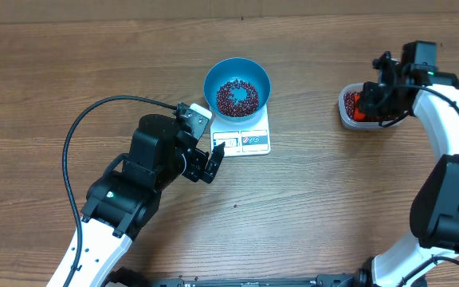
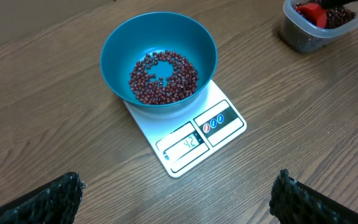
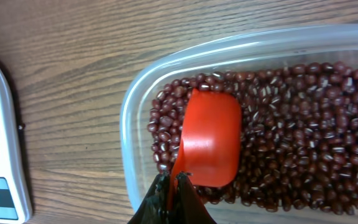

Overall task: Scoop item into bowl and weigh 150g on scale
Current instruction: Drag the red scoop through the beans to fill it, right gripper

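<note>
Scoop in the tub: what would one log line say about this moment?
right jaws shut on scoop | scoop among beans in tub | left jaws open, empty | bowl on scale, part-filled

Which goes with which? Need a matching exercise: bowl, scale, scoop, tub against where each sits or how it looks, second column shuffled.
Things:
1. bowl
2. scale
3. scoop
4. tub

Place or look:
A. red, lying among the beans in the tub
B. blue, standing on the scale with beans inside
C. clear plastic, apart from the scale
D. white and flat, under the bowl

Pairs: 1-B, 2-D, 3-A, 4-C
</note>
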Controlling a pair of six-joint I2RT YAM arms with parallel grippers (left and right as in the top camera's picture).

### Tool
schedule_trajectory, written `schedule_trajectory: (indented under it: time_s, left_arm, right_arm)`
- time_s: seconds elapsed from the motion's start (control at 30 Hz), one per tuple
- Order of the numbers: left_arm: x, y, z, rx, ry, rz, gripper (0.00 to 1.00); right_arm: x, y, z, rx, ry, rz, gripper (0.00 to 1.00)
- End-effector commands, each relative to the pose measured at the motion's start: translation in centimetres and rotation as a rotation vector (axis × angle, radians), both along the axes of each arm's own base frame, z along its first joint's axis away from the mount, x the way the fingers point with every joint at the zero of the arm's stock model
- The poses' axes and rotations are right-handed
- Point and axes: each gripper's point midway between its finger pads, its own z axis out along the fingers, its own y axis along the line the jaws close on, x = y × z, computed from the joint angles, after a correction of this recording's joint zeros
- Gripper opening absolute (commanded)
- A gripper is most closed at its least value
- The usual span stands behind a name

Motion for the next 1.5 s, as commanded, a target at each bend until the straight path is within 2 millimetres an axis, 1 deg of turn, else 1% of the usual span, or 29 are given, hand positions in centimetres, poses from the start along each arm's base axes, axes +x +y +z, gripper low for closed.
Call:
schedule_trajectory:
  time_s: [0.0, 0.13, 0.27, 0.43, 0.57, 0.83, 1.03, 1.13, 1.37, 1.47]
  left_arm:
    - [0.3, -0.2, 0.8, -0.017, -0.009, 0.002, 0.99]
    - [0.3, -0.2, 0.8, -0.017, -0.009, 0.003, 0.99]
    - [0.3, -0.2, 0.8, -0.017, -0.009, 0.003, 1.0]
    - [0.3, -0.2, 0.8, -0.017, -0.009, 0.003, 1.0]
    - [0.3, -0.2, 0.8, -0.017, -0.009, 0.003, 1.0]
    - [0.3, -0.2, 0.8, -0.017, -0.009, 0.003, 1.0]
    - [0.3, -0.2, 0.8, -0.017, -0.009, 0.003, 0.99]
    - [0.3, -0.2, 0.8, -0.017, -0.009, 0.003, 1.0]
    - [0.3, -0.2, 0.8, -0.017, -0.009, 0.003, 1.0]
    - [0.3, -0.2, 0.8, -0.017, -0.009, 0.003, 1.0]
  right_arm:
    - [-0.6, -1.0, -2.6, 0.048, 0.061, -0.029, 0.04]
    - [-0.5, -1.8, -2.4, 0.062, 0.051, -0.048, 0.04]
    - [-0.5, -2.5, -2.9, 0.063, 0.054, -0.064, 0.04]
    - [-0.6, -2.8, -3.8, 0.086, 0.07, -0.074, 0.04]
    - [-0.7, -3.1, -3.7, 0.114, 0.066, -0.085, 0.04]
    - [-0.4, -2.3, -3.2, 0.203, 0.043, -0.074, 0.04]
    - [-0.5, -1.8, -3.6, 0.241, 0.055, -0.067, 0.04]
    - [-0.6, -1.7, -4.0, 0.249, 0.066, -0.068, 0.04]
    - [-0.8, -2.2, -3.9, 0.265, 0.068, -0.082, 0.04]
    - [-0.9, -2.2, -3.6, 0.3, 0.06, -0.086, 0.04]
